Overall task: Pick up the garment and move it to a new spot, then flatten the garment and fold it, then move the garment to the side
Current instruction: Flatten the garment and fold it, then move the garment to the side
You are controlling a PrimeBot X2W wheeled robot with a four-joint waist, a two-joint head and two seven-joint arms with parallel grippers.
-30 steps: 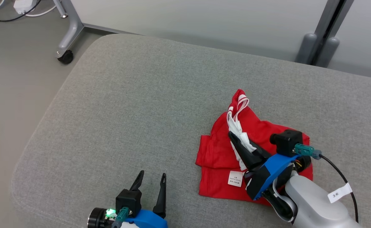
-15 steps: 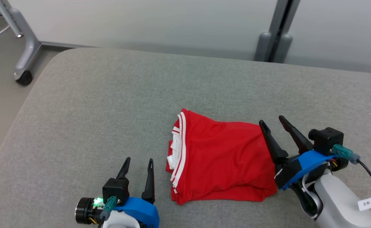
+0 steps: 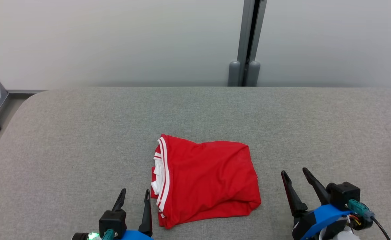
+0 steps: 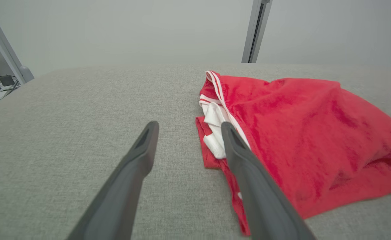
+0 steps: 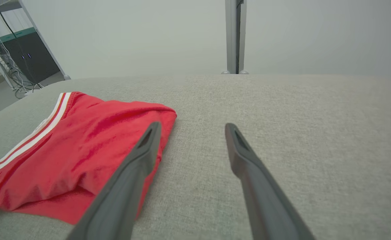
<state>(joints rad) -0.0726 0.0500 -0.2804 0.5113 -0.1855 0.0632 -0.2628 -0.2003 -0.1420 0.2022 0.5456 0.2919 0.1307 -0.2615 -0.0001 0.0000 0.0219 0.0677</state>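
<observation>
The garment (image 3: 205, 180) is lying just right of the left gripper (image 3: 135, 190) and left of the right gripper (image 3: 294, 171); both are spreading wide, holding nothing.

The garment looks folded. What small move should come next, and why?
Probably slide the open right hand toward the garment's right edge to pinch it. The garment lies folded on the grey cushion with the hand beside it, not touching, so moving it aside seems the only step left.

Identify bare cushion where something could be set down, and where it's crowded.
Free: the wide strip between the folded garment and the wall; the cushion left of it. Crowded: near edge, garment between left gripper and right gripper.
</observation>
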